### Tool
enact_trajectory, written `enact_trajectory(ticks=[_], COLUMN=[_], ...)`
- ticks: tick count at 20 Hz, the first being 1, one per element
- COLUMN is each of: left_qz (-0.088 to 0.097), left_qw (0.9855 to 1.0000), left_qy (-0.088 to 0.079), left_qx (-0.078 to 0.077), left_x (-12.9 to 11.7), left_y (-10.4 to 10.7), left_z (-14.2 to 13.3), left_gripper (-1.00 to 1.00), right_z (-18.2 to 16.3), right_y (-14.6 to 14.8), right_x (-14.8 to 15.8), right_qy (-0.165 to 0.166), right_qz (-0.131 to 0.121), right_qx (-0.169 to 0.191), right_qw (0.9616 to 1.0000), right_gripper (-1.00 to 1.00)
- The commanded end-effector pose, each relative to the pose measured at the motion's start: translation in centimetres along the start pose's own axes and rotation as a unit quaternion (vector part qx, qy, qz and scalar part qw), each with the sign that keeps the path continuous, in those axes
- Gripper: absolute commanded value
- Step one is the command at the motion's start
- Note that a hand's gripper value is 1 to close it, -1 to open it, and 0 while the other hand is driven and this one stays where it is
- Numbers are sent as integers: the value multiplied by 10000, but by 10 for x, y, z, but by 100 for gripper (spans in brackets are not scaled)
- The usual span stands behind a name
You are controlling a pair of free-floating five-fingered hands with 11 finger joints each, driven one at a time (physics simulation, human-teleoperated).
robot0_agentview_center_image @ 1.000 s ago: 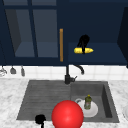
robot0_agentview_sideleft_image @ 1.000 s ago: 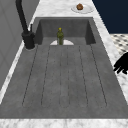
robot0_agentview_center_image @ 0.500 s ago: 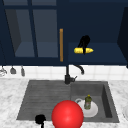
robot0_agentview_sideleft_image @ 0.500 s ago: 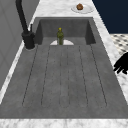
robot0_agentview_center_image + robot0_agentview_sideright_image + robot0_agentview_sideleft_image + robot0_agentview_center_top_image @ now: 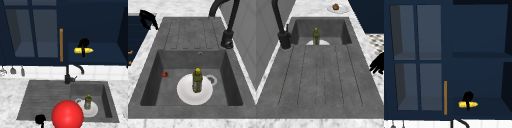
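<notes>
Yellow, smooth oblong corn cob (image 5: 83,50) at right robot hand (image 5: 84,43), open cabinet shelf (image 5: 105,56).

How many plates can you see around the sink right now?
2. One white plate lies in the sink basin under the green bottle; another plate sits on the counter beyond the basin, holding a brown item. Others may be hidden.

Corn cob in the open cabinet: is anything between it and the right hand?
Nothing visible. In the front view the right hand is already at the corn on the bottom shelf of the cabinet, its fingers reaching down across the cob's middle. The upper view shows the same contact. The left hand hangs at the sink's front edge.
</notes>
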Motion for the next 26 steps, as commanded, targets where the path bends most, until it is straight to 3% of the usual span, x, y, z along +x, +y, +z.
enact_trajectory(ticks=[1,2,3,5,7,11,16,19,20,21,22,26], left_qz=[0,0,0,0,0,0,0,0,0,0,0,0], left_qw=[10000,10000,10000,10000,10000,10000,10000,10000,10000,10000,10000,10000], left_qy=[0,0,0,0,0,0,0,0,0,0,0,0], left_qx=[0,0,0,0,0,0,0,0,0,0,0,0], left_x=[0,0,0,0,0,0,0,0,0,0,0,0], left_y=[0,0,0,0,0,0,0,0,0,0,0,0], left_z=[0,0,0,0,0,0,0,0,0,0,0,0], left_gripper=[0,0,0,0,0,0,0,0,0,0,0,0], right_z=[-14,-13,-11,-5,6,25,45,59,63,68,77,117], right_y=[16,18,22,26,23,28,53,61,55,44,45,62], right_x=[17,24,29,39,34,35,38,36,37,38,40,29], right_qy=[320,415,496,686,669,798,793,744,678,654,646,631], right_qz=[399,474,659,760,821,1005,1012,981,918,896,894,747], right_qx=[7,-74,-357,-499,-766,-1531,-1757,-2039,-2047,-1868,-1788,-1710], right_qw=[9987,9980,9960,9935,9914,9798,9760,9712,9722,9761,9777,9804], right_gripper=[-100,100,100,100,100,100,100,100,100,100,100,100])
